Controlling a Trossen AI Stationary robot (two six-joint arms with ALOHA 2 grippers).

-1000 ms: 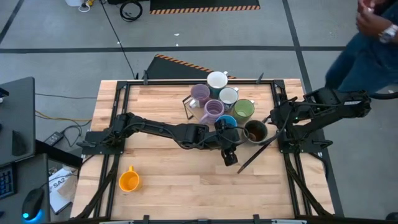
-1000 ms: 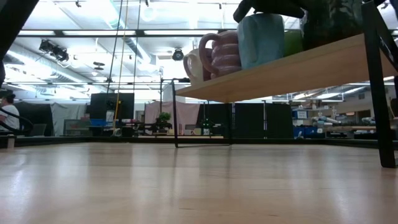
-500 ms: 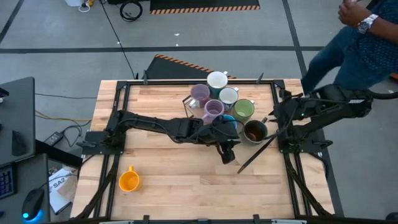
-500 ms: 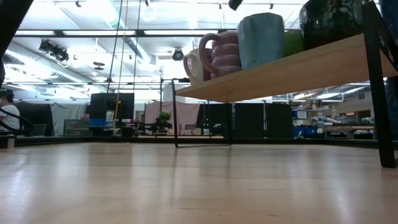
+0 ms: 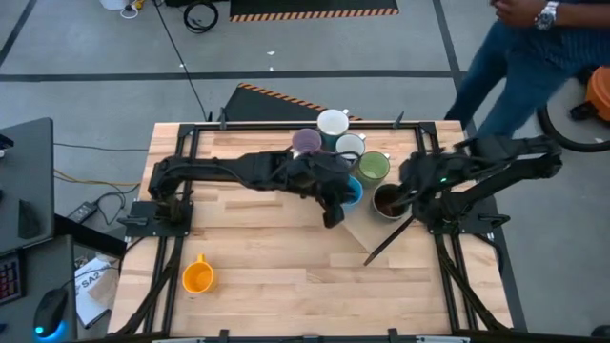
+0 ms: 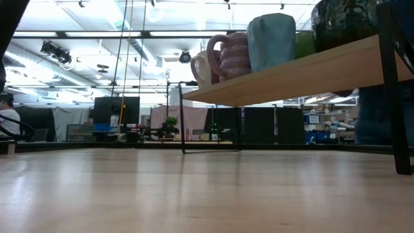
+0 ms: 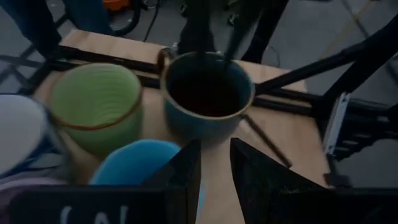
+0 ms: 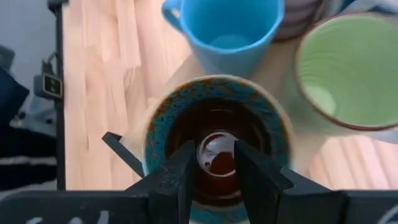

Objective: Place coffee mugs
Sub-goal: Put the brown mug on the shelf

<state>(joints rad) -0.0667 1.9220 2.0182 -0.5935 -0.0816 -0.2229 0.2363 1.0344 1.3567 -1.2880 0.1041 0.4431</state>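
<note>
Several mugs stand on a raised wooden shelf (image 6: pixel 291 81): two lavender (image 5: pixel 307 141), two white (image 5: pixel 334 124), one green (image 5: pixel 374 167), one blue (image 5: pixel 351 191) and one dark (image 5: pixel 389 203). An orange mug (image 5: pixel 197 276) stands alone on the table near the left near corner. My left gripper (image 5: pixel 331 214) hangs beside the blue mug (image 7: pixel 134 163), holding nothing, with a narrow gap between its fingers (image 7: pixel 214 171). My right gripper (image 5: pixel 404 193) stands over the mouth of the dark mug (image 8: pixel 155 137), its fingers a little apart (image 8: pixel 214 163); I cannot tell whether it touches the mug.
The shelf stands on thin black legs (image 6: pixel 396 97) above the table, with free room beneath it. Open table lies at the near side and on the left. A person (image 5: pixel 534 48) stands beyond the table's far right corner.
My left gripper has drawn back from the shelf's near corner toward the far left and risen out of the low view. My right gripper has moved left over the dark mug. The person has walked left along the far right side.
</note>
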